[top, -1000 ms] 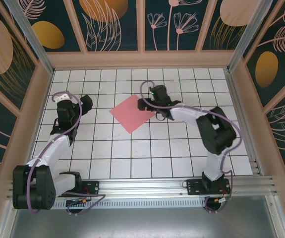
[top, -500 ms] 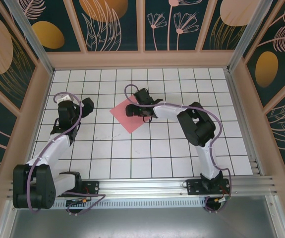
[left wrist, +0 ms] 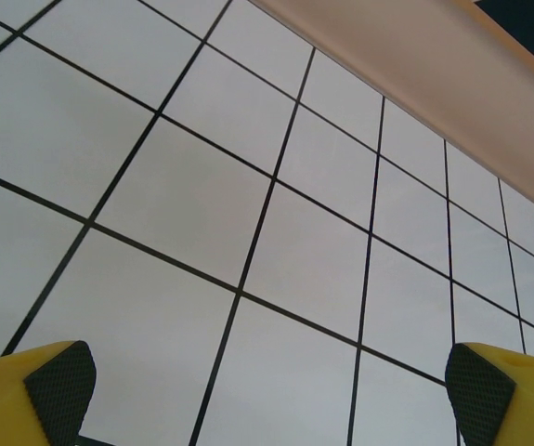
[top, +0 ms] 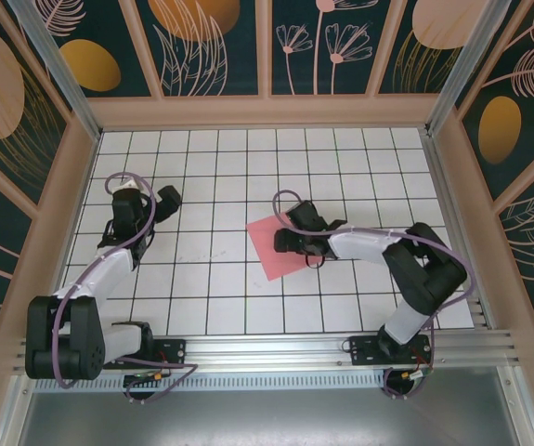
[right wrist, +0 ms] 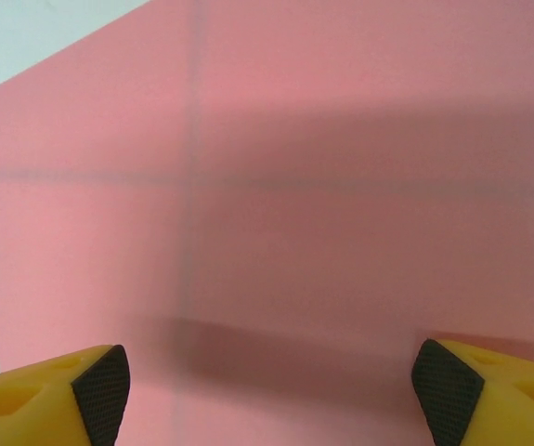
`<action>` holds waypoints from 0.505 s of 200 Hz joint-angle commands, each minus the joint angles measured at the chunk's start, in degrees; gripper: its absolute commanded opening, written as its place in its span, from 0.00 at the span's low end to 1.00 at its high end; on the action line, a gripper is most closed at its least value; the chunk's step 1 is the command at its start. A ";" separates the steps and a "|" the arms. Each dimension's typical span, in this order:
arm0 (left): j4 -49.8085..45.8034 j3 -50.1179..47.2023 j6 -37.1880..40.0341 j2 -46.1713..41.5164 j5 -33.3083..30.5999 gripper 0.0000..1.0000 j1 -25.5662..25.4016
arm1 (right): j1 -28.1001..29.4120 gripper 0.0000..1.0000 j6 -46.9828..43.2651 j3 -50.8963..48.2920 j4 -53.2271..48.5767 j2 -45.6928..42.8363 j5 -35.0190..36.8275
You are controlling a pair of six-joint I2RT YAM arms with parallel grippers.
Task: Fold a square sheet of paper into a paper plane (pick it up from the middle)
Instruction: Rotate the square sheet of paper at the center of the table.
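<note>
The square sheet of paper (top: 267, 249) lies flat on the white grid table, a little right of centre. It is pink-red and unfolded. My right gripper (top: 290, 245) is low over its right part, open. In the right wrist view the paper (right wrist: 276, 186) spreads under the wide-apart fingertips (right wrist: 99, 388), with grid lines showing faintly through it, and nothing sits between the pads of the gripper (right wrist: 273, 398). My left gripper (top: 166, 198) hovers at the table's left side, open, well apart from the paper. Its wrist view has bare tiles between the gripper's (left wrist: 267, 388) fingers.
The white tiled table (top: 211, 297) is boxed in by wooden walls (top: 267, 111) at the back and sides. An aluminium rail (top: 276, 348) with both arm bases runs along the near edge.
The paper has shifted from the upper middle of the table down and to the right, together with my right gripper. The left arm has barely moved.
</note>
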 commanded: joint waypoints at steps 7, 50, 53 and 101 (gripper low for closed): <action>3.54 0.20 -2.85 1.88 3.08 0.99 0.30 | -0.66 0.92 1.51 2.56 -15.09 -3.69 2.50; 4.51 0.40 -4.17 2.57 5.42 0.98 0.31 | -2.23 0.99 -7.69 10.54 -17.88 -1.46 3.20; 4.46 0.39 -4.17 2.46 5.41 0.98 0.27 | -2.23 0.99 -8.21 10.85 -18.20 -0.81 3.23; 2.36 0.43 -3.80 1.42 5.23 0.98 0.27 | -2.28 0.99 -11.81 14.57 -20.18 6.44 0.60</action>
